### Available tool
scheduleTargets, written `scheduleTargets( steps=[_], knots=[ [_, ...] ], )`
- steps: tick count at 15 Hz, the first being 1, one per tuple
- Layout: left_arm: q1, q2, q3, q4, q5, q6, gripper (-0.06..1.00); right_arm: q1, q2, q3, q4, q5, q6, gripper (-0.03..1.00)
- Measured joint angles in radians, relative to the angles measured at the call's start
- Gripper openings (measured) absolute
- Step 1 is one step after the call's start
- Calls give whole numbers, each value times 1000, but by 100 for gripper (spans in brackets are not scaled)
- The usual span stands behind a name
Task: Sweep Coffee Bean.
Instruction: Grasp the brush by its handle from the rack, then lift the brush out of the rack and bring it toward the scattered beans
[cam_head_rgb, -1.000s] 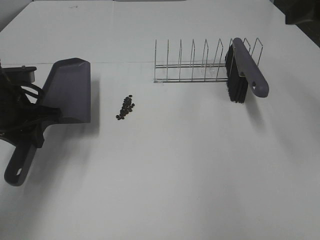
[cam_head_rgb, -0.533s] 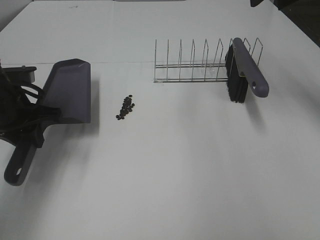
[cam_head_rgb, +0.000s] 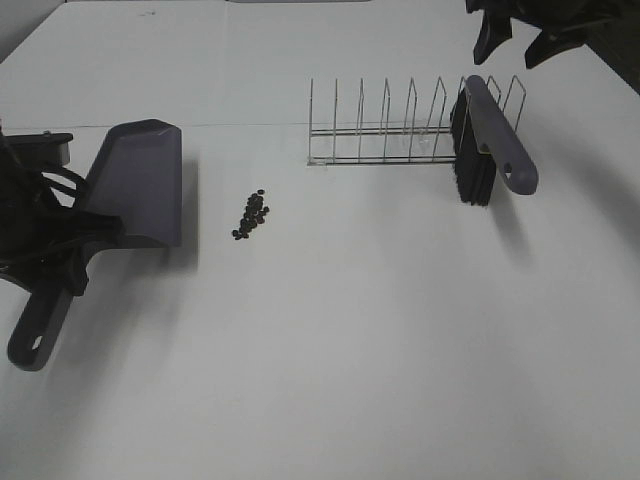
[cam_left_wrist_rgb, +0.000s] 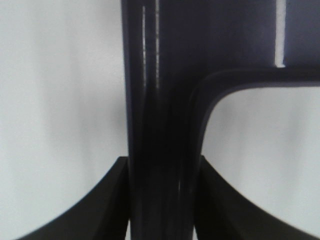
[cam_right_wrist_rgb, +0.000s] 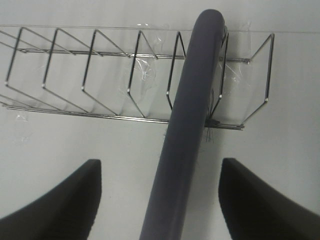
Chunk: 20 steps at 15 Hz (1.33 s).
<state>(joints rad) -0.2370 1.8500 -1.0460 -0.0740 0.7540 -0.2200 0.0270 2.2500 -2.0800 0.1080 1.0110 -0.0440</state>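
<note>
Left of the table's middle, on the white tabletop, the coffee beans are lying in a small, tight cluster, dark against the surface and touching nothing else. Just to their left I am seeing the grey dustpan, its wide blade edge facing the beans with a bare strip of table between them, and its handle running back toward the near left edge. My left gripper is grasping that handle close to the pan. In the left wrist view the two dark fingers are pressing against both sides of the handle with no gap showing, so it is clamped on the dustpan. Well to the right of the beans, toward the far side, a wire rack is standing with its row of upright dividers. The brush is resting in the rack's right-hand end, with its black bristles hanging toward the table and its grey handle sloping out to the near side. My right gripper is hanging above the far end of that brush, at the top edge of the high view. Through the right wrist camera its jaws are standing apart, one on each side of the brush handle, with bare table showing between each finger and the handle, so it is spread and holding nothing.
</note>
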Motion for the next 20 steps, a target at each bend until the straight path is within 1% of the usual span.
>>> scheduleTargets(
  steps=[4, 6, 8, 9, 10, 11, 12, 16, 20],
  knots=[
    [0, 0, 0, 0, 0, 2, 32, 0, 117, -12, -19, -16, 0, 56],
    [0, 0, 0, 0, 0, 2, 32, 0, 157, -12, -25, -56, 0, 56],
    [0, 0, 0, 0, 0, 2, 32, 0, 183, -12, -29, -84, 0, 53],
    [0, 0, 0, 0, 0, 2, 32, 0, 195, -12, -34, -91, 0, 51],
    [0, 0, 0, 0, 0, 2, 32, 0, 200, -12, -37, -91, 0, 44],
    [0, 0, 0, 0, 0, 2, 32, 0, 202, -12, -42, -95, 2, 31],
    [0, 0, 0, 0, 0, 2, 32, -1, 202, -14, -48, -95, 3, 28],
    [0, 0, 0, 0, 0, 2, 32, -2, 183, -15, -56, -86, 11, 28],
    [0, 0, 0, 0, 0, 2, 32, -2, 54, -15, -56, -82, 53, 28]
  ],
)
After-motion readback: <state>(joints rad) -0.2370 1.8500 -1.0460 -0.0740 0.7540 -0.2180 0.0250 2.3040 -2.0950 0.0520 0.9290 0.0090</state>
